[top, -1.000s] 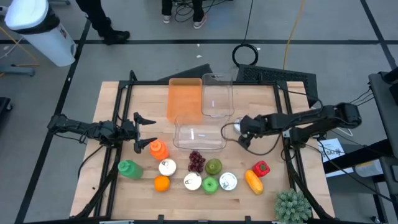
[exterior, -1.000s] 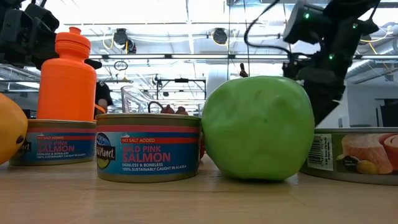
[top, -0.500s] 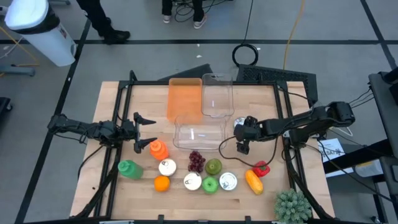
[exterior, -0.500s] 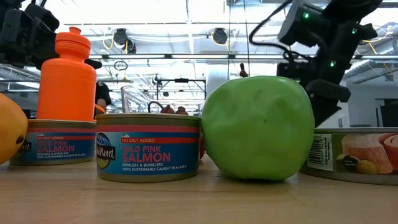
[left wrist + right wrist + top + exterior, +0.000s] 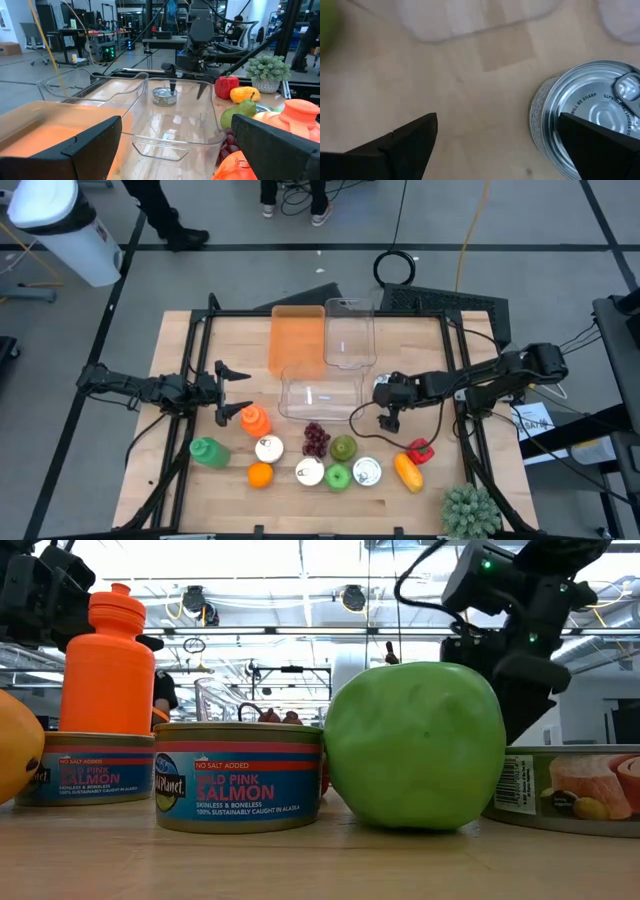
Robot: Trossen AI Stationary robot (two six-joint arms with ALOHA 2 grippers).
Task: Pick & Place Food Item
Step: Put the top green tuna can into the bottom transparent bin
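Item, approach step: your right gripper (image 5: pixel 384 408), jaws spread and empty, hangs just beside the silver can (image 5: pixel 592 112) lying right of the clear bin (image 5: pixel 320 395); next, centre over the can and descend; left gripper (image 5: pixel 232 393) idle, released, far left.

4 views cover the table (image 5: pixel 400 480). The high view looks straight down on all of it and both arms. The low view sits at tabletop level, very near the green apple (image 5: pixel 415 745), facing across into the room. The left wrist view looks level across the clear tub (image 5: pixel 165 125) toward the silver can (image 5: pixel 164 96) beyond it, with the other arm above that can. The right wrist view looks straight down, close over the same silver can (image 5: pixel 590 120). The high view also shows this can (image 5: pixel 383 392), beside the clear tub (image 5: pixel 320 395).
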